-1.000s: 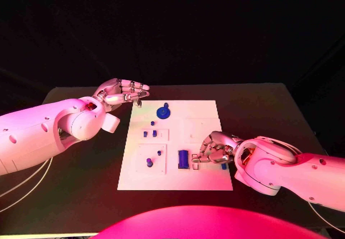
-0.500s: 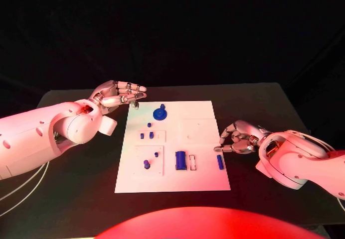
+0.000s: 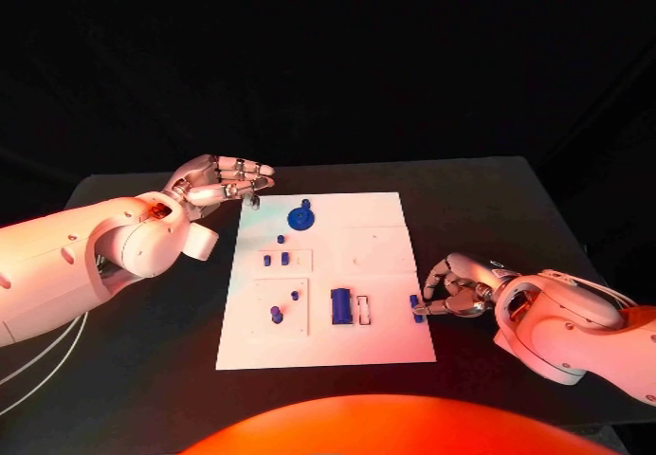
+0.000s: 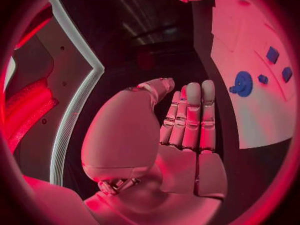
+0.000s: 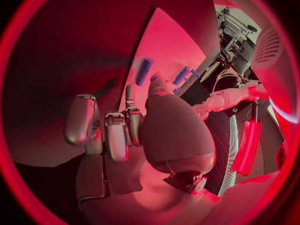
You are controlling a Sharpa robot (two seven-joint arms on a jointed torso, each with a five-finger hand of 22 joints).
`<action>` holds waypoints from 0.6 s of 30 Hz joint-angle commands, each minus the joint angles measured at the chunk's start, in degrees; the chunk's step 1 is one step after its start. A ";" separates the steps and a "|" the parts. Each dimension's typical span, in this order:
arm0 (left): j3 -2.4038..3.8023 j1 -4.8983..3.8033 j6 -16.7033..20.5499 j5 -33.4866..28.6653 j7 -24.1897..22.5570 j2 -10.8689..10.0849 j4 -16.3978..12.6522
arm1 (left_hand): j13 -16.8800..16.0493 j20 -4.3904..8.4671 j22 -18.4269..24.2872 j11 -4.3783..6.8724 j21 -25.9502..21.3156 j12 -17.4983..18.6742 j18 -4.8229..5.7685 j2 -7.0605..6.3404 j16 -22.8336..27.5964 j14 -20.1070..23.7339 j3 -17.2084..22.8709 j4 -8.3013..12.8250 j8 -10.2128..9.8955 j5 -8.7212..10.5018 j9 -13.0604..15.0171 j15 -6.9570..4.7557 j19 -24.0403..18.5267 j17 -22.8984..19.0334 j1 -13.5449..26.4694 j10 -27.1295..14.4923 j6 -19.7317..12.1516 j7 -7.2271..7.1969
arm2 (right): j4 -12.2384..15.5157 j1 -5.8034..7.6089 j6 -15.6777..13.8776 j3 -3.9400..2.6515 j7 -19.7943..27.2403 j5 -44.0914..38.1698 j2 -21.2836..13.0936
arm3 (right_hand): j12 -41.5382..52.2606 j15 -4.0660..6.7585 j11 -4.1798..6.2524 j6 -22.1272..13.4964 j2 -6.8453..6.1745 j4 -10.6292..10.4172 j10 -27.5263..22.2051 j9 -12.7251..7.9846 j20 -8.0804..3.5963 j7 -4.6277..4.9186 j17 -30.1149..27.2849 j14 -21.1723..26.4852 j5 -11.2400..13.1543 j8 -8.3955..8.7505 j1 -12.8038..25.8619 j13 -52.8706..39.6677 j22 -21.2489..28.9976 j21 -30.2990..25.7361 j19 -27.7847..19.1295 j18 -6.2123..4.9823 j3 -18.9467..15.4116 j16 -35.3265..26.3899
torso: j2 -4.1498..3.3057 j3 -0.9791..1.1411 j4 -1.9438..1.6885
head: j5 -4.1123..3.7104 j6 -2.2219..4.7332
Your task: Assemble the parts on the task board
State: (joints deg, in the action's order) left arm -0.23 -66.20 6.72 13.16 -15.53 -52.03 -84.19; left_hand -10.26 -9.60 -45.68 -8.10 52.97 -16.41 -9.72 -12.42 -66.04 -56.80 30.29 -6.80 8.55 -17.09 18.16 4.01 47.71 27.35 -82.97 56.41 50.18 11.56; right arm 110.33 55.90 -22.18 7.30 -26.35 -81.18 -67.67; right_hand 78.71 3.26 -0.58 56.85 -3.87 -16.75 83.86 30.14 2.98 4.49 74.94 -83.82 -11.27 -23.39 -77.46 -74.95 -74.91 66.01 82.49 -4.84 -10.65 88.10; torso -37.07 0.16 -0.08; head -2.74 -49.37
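The white task board (image 3: 383, 341) lies mid-table. On it are a round blue part (image 3: 300, 219), small blue pegs (image 3: 276, 259), a blue block (image 3: 342, 305) and a short blue bar (image 3: 417, 306) near its right edge. My right hand (image 3: 458, 284) sits just off that edge with curled fingers close beside the bar. In the right wrist view the bar (image 5: 144, 71) lies beyond the fingertips (image 5: 109, 130), which hold nothing. My left hand (image 3: 219, 182) hovers past the board's far left corner, fingers slightly bent and holding nothing. The left wrist view shows the round part (image 4: 242, 83) beside those fingers (image 4: 187, 115).
Two more small blue pegs (image 3: 284, 307) stand in a recess at the board's near left. A narrow white slot piece (image 3: 364, 309) lies beside the blue block. Black table (image 3: 506, 209) surrounds the board on all sides.
My right hand has come off the board's right part and now sits beside its right edge, with its thumb over part of the blue bar. My left hand has hardly moved.
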 commanded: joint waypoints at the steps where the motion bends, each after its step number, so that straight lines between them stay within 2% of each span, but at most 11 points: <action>1: 0.02 -0.01 -0.03 -0.38 -0.85 0.01 -0.18 | -0.07 0.06 0.05 0.02 -0.31 -0.40 -0.75 -0.11 -0.35 0.45 -0.06 -0.39 0.18 -0.01 -0.06 -0.04 -0.42 -0.09 0.60 -0.37 -0.17 0.03 | -0.14 -0.39 2.39 -0.01 -1.62 -3.51 0.32 | 0.36 0.16 0.48 0.57 -0.12 -0.06 0.93 0.09 -0.05 -0.13 10.49 -5.26 0.30 -0.30 0.64 -6.69 -6.01 0.42 0.35 0.55 0.37 0.38 | -0.06 0.02 -0.03 | 0.04 -0.12; 11: 0.01 0.00 -0.12 -0.39 -0.82 -0.16 -0.30 | -0.07 0.06 0.07 0.04 -0.35 -0.44 -0.76 -0.07 -0.38 0.45 -0.03 -0.41 0.22 0.00 -0.05 -0.05 -0.43 -0.09 0.59 -0.39 -0.14 -0.01 | -0.76 -1.28 2.61 0.00 -2.13 -3.96 1.98 | 0.57 0.43 0.83 1.47 0.36 0.03 1.10 0.31 -0.26 -0.54 10.62 -5.28 0.13 -0.60 0.72 -6.87 -6.21 0.72 0.51 0.61 0.72 0.42 | -0.12 0.03 -0.06 | 0.19 -0.33; 15: 0.01 0.00 -0.12 -0.39 -0.77 -0.28 -0.32 | -0.07 0.06 0.07 0.04 -0.35 -0.44 -0.76 -0.07 -0.38 0.45 -0.03 -0.41 0.22 0.00 -0.05 -0.05 -0.43 -0.09 0.59 -0.39 -0.14 -0.01 | -0.99 -1.67 2.64 0.00 -2.32 -4.08 2.60 | 0.66 0.73 1.16 1.89 1.14 0.19 1.21 0.45 -0.52 -0.90 10.68 -5.29 -0.19 -0.65 -0.76 -6.97 -6.32 0.74 0.57 0.62 1.43 0.43 | -0.12 0.00 -0.05 | 0.18 -0.45; 18: 0.01 0.00 -0.12 -0.38 -0.74 -0.34 -0.31 | -0.07 0.06 0.07 0.04 -0.35 -0.44 -0.76 -0.07 -0.38 0.45 -0.03 -0.41 0.22 0.00 -0.05 -0.05 -0.43 -0.09 0.59 -0.39 -0.14 -0.01 | -1.25 -1.81 2.72 0.00 -2.49 -4.27 3.01 | 0.70 1.14 1.60 2.26 2.27 0.21 1.30 0.51 -0.94 -1.34 10.68 -5.29 1.57 -0.46 -4.49 -7.08 -6.45 0.64 0.62 0.64 3.86 0.42 | -0.09 -0.04 -0.03 | 0.18 -0.54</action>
State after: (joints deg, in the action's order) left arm -0.24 -66.19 6.73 13.13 -15.57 -52.39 -84.32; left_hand -10.25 -9.61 -45.68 -8.10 52.97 -16.64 -9.72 -12.42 -66.03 -56.80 30.29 -6.80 8.55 -17.09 18.16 4.01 47.71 27.35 -82.97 56.41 50.18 11.56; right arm 109.31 54.57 -21.21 6.94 -28.35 -84.60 -64.79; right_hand 79.78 4.11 0.52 58.97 -2.61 -16.54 83.94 30.95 2.37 3.47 74.93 -84.03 -9.93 -24.17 -80.56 -75.38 -74.95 66.45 83.10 -4.84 -7.00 88.33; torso -37.17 0.17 -0.12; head -2.56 -49.82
